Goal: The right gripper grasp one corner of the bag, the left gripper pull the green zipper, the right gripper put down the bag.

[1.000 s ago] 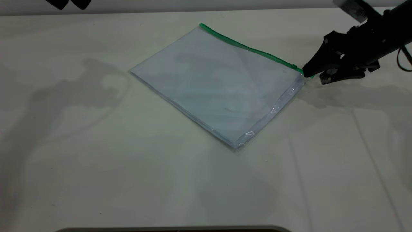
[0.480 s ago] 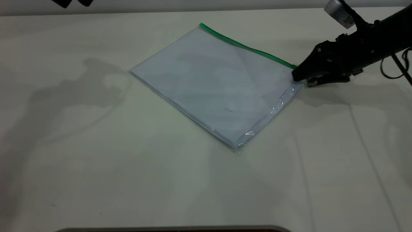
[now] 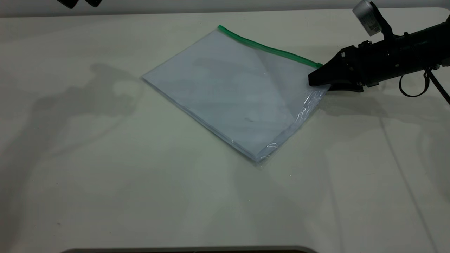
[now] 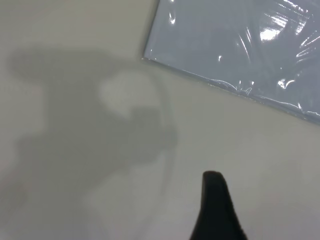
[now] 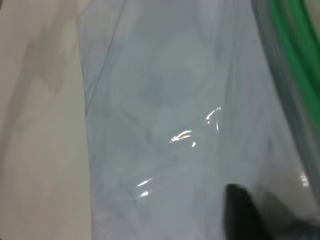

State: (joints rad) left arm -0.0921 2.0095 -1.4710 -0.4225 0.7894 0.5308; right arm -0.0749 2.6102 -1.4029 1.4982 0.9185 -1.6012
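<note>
The right gripper [image 3: 316, 79], fingers seemingly pinched on the bag's [image 3: 232, 91] far-right corner, aligns with the green zipper [image 3: 269, 49], which runs far-left from it; the left gripper [image 3: 79, 2] hangs distant, open.

One bag [image 3: 232, 91] is lying on one tabletop [image 3: 105, 182], carrying one green zipper [image 3: 267, 49]. Two end effectors are showing: right [image 3: 314, 80], left [image 3: 79, 2].
</note>
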